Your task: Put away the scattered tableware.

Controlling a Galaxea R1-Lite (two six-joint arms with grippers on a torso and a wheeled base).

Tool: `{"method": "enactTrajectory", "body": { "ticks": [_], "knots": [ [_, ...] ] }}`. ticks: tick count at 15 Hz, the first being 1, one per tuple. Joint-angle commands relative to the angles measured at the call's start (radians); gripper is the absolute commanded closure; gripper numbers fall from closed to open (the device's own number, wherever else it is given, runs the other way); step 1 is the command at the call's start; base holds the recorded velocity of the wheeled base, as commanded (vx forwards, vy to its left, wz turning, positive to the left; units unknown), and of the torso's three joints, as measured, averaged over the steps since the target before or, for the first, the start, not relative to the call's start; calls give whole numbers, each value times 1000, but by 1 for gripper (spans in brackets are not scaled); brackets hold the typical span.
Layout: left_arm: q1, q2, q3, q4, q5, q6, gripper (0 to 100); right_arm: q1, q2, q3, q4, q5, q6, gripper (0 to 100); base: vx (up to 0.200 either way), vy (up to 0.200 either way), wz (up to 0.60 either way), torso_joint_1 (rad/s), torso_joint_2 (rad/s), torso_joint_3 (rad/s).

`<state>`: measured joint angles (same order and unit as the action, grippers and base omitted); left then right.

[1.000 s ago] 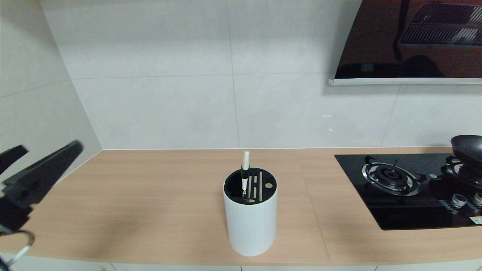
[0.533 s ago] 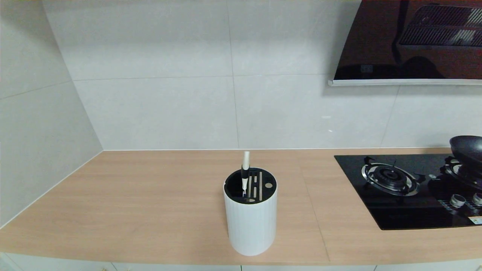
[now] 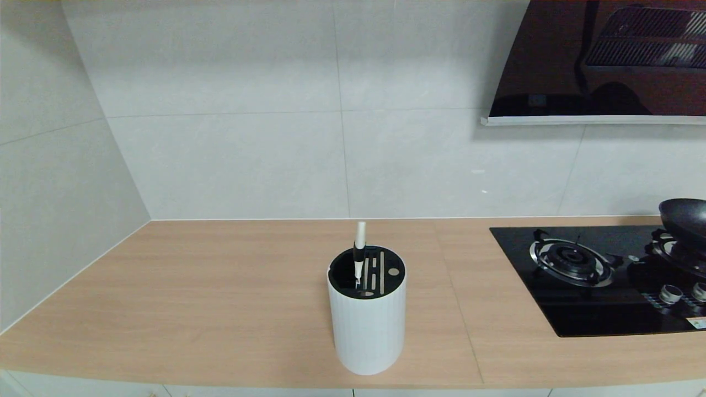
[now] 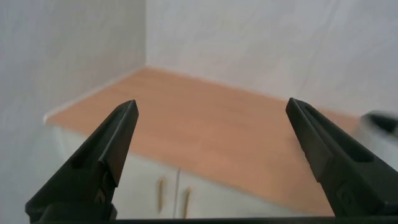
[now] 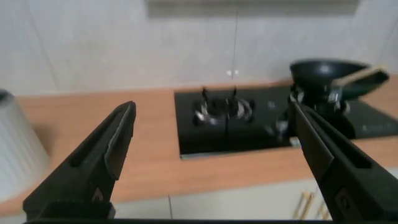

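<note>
A white ribbed cylindrical holder with a black slotted top stands near the front edge of the wooden counter. One utensil with a white and black handle sticks upright out of it. My left gripper is open and held off the counter's front corner, with nothing between its fingers. My right gripper is open too, in front of the counter, facing the stove; the holder appears at that view's edge.
A black gas hob with two burners and knobs is set into the counter at the right. A dark pan sits on its far burner. A dark range hood hangs above. White cabinet doors run below the counter.
One second ago my left gripper showed at the head view's left edge; it has since drawn back out of that view. The holder and utensil have not moved.
</note>
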<state>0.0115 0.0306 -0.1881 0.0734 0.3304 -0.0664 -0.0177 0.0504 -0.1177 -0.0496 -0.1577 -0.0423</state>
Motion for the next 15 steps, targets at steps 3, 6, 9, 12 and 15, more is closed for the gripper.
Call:
{"method": "enactTrajectory", "body": {
  "ticks": [3,6,9,12,15],
  "knots": [
    [-5,-31,188,-104,-175,97,0,13,-49,118,10,46,15,0,0,0,0,0,0,0],
    [-5,-31,188,-78,-291,100,0,15,-49,118,43,162,32,0,0,0,0,0,0,0],
    [-5,-29,188,-70,-306,108,0,15,-49,118,51,173,30,0,0,0,0,0,0,0],
    [-5,-31,188,-72,-303,59,0,15,-49,118,48,173,38,0,0,0,0,0,0,0],
    [-5,-31,188,-72,-303,59,0,15,-49,118,48,175,36,0,0,0,0,0,0,0]
  ]
}}
